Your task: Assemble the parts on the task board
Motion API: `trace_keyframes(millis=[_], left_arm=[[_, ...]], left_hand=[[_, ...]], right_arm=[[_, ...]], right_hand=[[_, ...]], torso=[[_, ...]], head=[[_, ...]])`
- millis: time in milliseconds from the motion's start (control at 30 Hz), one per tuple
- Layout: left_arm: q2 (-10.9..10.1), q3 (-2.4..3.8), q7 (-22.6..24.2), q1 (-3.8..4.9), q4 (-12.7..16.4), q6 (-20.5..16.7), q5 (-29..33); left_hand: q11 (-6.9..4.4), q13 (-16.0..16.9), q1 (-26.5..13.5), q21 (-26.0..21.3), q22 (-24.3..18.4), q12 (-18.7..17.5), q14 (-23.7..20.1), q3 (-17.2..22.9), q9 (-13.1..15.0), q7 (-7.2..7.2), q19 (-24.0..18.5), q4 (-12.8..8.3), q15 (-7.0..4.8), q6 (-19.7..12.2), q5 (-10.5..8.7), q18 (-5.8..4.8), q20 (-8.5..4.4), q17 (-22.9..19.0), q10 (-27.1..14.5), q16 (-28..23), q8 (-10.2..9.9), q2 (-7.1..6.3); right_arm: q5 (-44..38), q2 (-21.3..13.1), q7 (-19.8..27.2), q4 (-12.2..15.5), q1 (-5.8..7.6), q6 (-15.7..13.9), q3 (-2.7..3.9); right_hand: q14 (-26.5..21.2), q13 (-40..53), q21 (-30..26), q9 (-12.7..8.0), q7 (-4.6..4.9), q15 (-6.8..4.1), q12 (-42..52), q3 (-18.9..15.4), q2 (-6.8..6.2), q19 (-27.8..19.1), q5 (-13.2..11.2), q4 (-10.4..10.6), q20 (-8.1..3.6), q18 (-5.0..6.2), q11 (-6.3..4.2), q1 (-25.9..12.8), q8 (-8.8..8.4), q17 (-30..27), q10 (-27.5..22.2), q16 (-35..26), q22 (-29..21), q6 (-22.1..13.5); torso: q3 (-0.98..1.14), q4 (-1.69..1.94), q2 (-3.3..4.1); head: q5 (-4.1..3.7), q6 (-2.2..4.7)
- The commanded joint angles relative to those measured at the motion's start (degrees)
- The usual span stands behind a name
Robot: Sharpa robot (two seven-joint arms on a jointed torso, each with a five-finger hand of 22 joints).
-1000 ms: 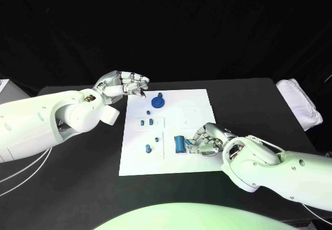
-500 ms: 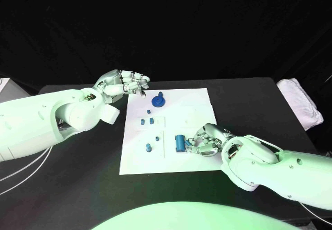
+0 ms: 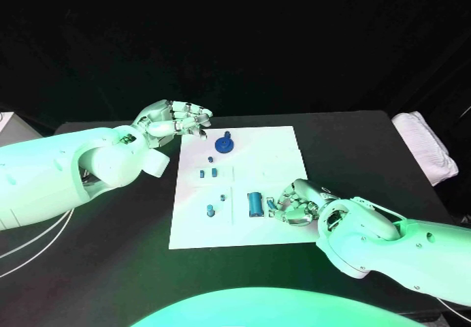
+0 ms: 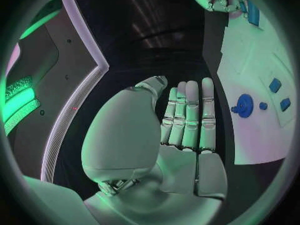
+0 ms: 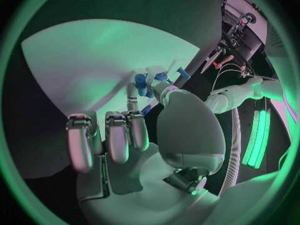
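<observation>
The task board (image 3: 270, 146), a white plate, is seen lying in the middle of the black table (image 3: 363, 136), its long side running from near to far.

Left hand (image 3: 177, 118): held above the table just off the board's far-left corner. Its fingers are curled inward toward the palm, and nothing is seen between them. In the left wrist view the hand (image 4: 181, 120) is seen with its fingers side by side and nothing in them, the board (image 4: 262, 90) lying off to one side.

Right hand (image 3: 297, 202): held above the board's near-right part, fingers bent down close together. Beside its fingertips, to the left, a blue cylinder (image 3: 255, 202) is found on the board; whether it is touched or gripped cannot be told from the head view. In the right wrist view blue parts (image 5: 150, 82) are seen at the fingertips (image 5: 134, 102) of this hand (image 5: 125, 135), but a grip cannot be confirmed.

Other parts noted on the board:
- a round blue disc with a knob (image 3: 224, 144) at the far end, near the left hand but apart from it;
- small blue pieces (image 3: 206, 172) in the middle-left part;
- two further small blue pieces (image 3: 211, 209) at the near-left part, left of the cylinder.

A folded white cloth (image 3: 427, 146) is noted at the table's right edge, well apart from the board.
</observation>
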Motion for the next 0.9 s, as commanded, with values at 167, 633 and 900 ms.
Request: trace_keyframes(millis=[167, 633, 900], left_arm=[[0.09, 0.03, 0.14, 0.03, 0.04, 1.16, 0.18], [0.12, 0.03, -0.11, 0.03, 0.04, 1.35, 0.18], [0.08, 0.03, -0.22, 0.03, 0.05, 1.33, 0.18]], left_hand=[[-0.04, 0.05, 0.33, -0.37, -0.06, 0.18, -0.22, -0.08, 0.09, -0.03, 0.48, 0.03, 0.03, 0.34, -0.01, 0.62, -0.02, 0.05, -0.24, 0.11, -0.20, 0.00], [-0.01, 0.13, 0.35, -0.41, -0.05, 0.22, -0.26, -0.11, 0.10, -0.01, 0.48, 0.09, 0.04, 0.35, -0.01, 0.62, -0.02, 0.08, -0.34, 0.08, -0.22, 0.07], [0.00, 0.15, 0.32, -0.42, -0.05, 0.23, -0.27, -0.13, 0.10, 0.00, 0.47, 0.14, 0.05, 0.35, -0.01, 0.61, -0.02, 0.09, -0.37, 0.08, -0.23, 0.08]], right_arm=[[-3.57, -0.68, 0.61, 0.81, -0.16, -4.28, 0.04], [-1.30, -0.32, 0.14, -0.21, -0.08, -0.45, 0.05], [-0.42, 0.02, -0.67, -0.88, 0.01, 3.11, 0.05]], right_hand=[[5.85, 12.20, 0.60, 0.16, -0.42, -0.47, 0.36, -0.19, 0.10, 5.85, -0.83, 0.31, -0.33, -0.35, -0.54, -0.80, 0.39, 14.46, 4.21, 0.20, 15.01, 0.13], [5.84, 12.17, 0.60, 0.19, -0.43, -0.51, 0.28, -0.39, 0.13, 5.85, -1.33, 0.47, -0.37, -0.35, -0.56, -1.22, 0.44, 14.44, 4.19, 0.19, 15.01, 0.12], [5.81, 12.08, 0.18, 0.19, -0.32, -0.46, 0.05, -0.92, 0.26, 5.73, -1.96, 1.16, -0.36, -0.27, -0.48, -2.59, 0.42, 14.28, 4.12, 0.12, 14.90, -0.07]], torso=[[-0.01, 0.02, 0.05], [-0.08, 0.17, 0.06], [-0.03, 0.05, 0.07]], head=[[-0.04, 0.04], [-0.13, -0.12], [0.13, -0.13]])
